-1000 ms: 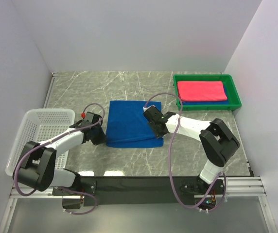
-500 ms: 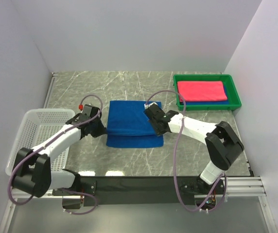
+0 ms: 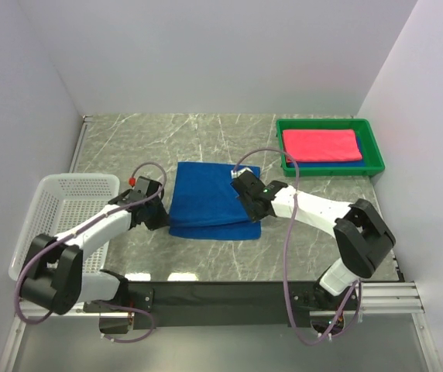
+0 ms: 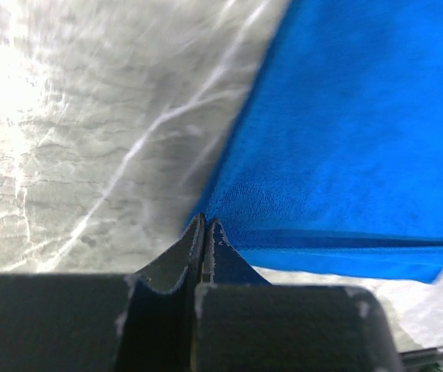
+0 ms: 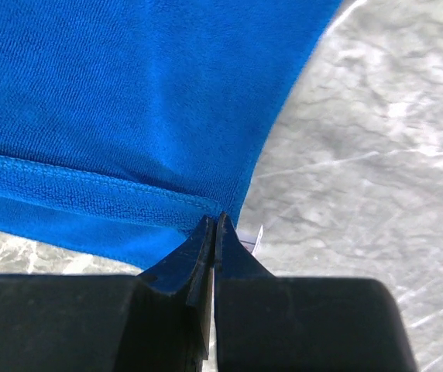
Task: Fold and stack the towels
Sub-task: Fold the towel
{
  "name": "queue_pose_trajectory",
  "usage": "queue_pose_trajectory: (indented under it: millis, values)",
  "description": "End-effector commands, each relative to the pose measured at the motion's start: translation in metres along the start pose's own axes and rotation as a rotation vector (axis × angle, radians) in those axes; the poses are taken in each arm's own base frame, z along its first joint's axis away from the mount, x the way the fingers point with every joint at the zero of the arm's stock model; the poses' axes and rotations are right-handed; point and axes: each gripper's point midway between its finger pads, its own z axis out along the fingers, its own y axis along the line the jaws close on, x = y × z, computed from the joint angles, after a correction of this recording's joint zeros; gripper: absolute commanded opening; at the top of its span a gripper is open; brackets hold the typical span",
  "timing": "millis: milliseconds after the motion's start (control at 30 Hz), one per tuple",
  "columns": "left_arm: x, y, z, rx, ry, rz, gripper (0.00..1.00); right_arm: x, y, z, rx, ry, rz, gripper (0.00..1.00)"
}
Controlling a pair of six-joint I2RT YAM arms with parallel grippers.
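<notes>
A blue towel (image 3: 210,200) lies on the marble table, with a second layer showing along its near edge. My left gripper (image 3: 158,217) is shut on the towel's near left corner; in the left wrist view the jaws (image 4: 204,222) are pressed together on the blue cloth (image 4: 353,132). My right gripper (image 3: 251,208) is shut on the near right corner; the right wrist view shows its closed tips (image 5: 215,219) pinching the hemmed edge of the towel (image 5: 128,101), a white tag beside them. A folded pink towel (image 3: 321,145) lies on a blue one in the green tray (image 3: 372,147).
A white mesh basket (image 3: 51,213) stands at the left edge, close to the left arm. The green tray sits at the far right. White walls enclose the table on three sides.
Both grippers, holding the towel's near corners, moved away from the bases half a second ago and have come back toward the near side. A doubled layer now shows along the near edge.
</notes>
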Motion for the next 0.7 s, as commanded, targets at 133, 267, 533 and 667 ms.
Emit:
queue_pose_trajectory:
  millis: [133,267,533,667]
  values:
    - [0.017,0.022,0.025,-0.069,0.034,0.001,0.01,0.024,0.002,0.021,0.029,0.113,-0.028,0.0]
    - [0.022,0.026,0.027,-0.088,0.044,0.004,0.01,0.027,0.008,0.022,0.009,0.134,-0.04,0.04]
    - [0.018,0.01,0.003,-0.033,0.001,0.008,0.18,0.019,0.006,-0.003,-0.018,0.077,-0.02,0.22]
    - [0.018,0.0,-0.011,0.02,-0.009,0.008,0.36,0.017,0.013,-0.016,-0.084,0.05,-0.004,0.41]
